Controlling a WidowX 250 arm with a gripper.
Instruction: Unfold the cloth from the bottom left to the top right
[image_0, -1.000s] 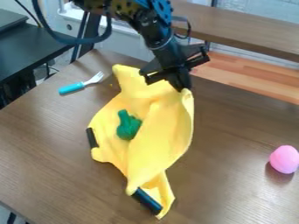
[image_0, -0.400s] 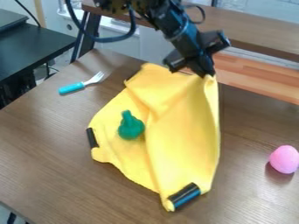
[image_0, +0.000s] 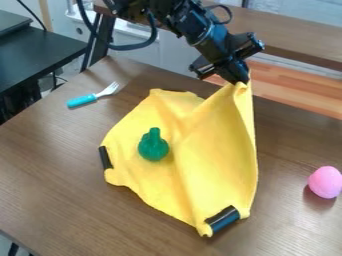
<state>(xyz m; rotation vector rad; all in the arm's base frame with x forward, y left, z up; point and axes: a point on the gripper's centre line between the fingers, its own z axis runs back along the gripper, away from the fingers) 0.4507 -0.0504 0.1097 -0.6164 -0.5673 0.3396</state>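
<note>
My gripper (image_0: 239, 80) hangs at the upper right of the yellow cloth (image_0: 207, 155), shut on its top right corner and holding that corner raised off the table. From there the fabric slopes down in folds to the lower right. Its left part lies spread on the table, with a green toy (image_0: 153, 145) resting on it. Dark cylindrical pieces are at the cloth's left edge and its bottom corner.
A fork with a turquoise handle (image_0: 83, 101) lies left of the cloth's top. A pink egg-shaped object (image_0: 325, 182) stands on the brown table (image_0: 53, 170) near the right edge. A wooden shelf (image_0: 287, 40) runs behind.
The gripper has moved right and slightly up with the cloth corner. The cloth has opened out to the right, its bottom end swinging right. The green toy has shifted slightly right and stands more upright.
</note>
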